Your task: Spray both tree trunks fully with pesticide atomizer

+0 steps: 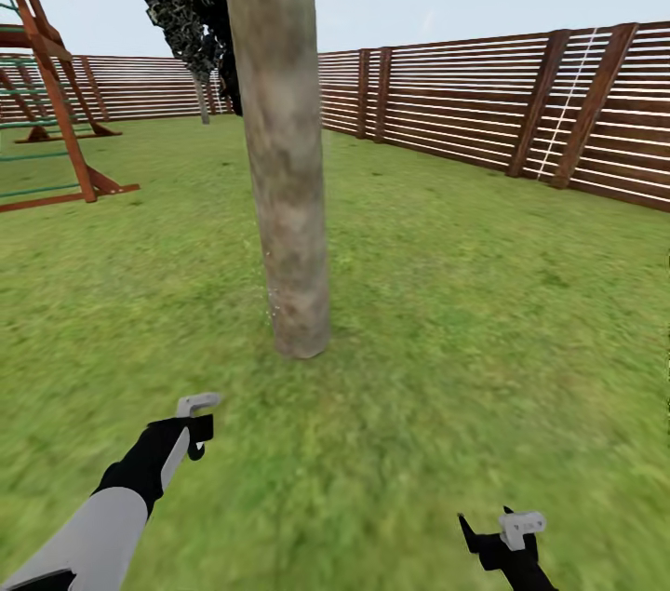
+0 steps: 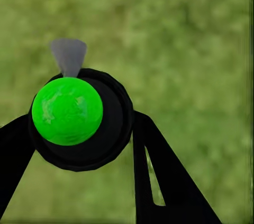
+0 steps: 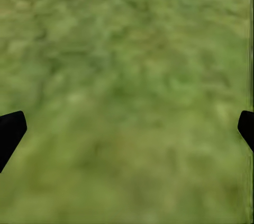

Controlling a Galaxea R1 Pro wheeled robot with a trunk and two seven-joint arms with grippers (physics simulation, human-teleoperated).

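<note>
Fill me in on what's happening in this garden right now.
The robot stands on the grass facing a thick tree trunk. Its left gripper is shut on the pesticide atomizer, a black sprayer with a bright green top and grey nozzle, held low and aimed toward the trunk. A few whitish specks of pesticide show by the trunk's lower edge. The right gripper hangs open over the grass, holding nothing.

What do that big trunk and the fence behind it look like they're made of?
The tree trunk looks like smooth, matte bark, grey-brown mottled with dull green. The fence looks like reddish-brown stained wood: thin horizontal slats with gaps, braced by thicker posts. Both are simulator renders, so this is appearance only.
</note>
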